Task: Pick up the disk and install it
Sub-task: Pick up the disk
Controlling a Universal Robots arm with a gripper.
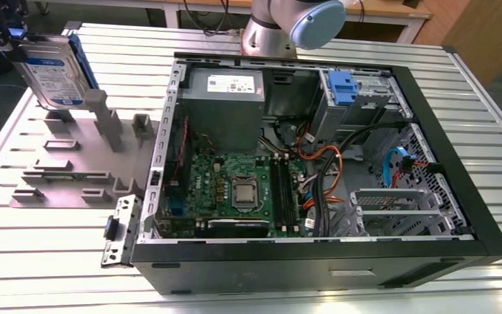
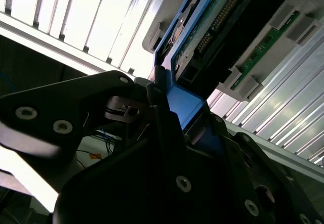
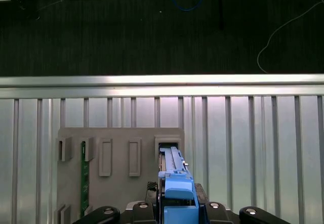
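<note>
Blue-framed disk [image 1: 55, 75], on edge in opening hand [image 3: 177, 209], at grey holder [image 1: 68, 163]

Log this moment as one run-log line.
end effector: letting go of disk | disk: upright at grey fixture | computer case: open, disk not inside

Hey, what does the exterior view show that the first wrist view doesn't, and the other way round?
The exterior view adds the open computer case, its motherboard, the power supply and the arm's base. The first wrist view adds a blue cable loop on the dark floor past the table edge, and a green board standing on edge in the grey holder. Shared: the disk in its blue frame between the tool's opening fingers, the grey holder and the slatted table.
</note>
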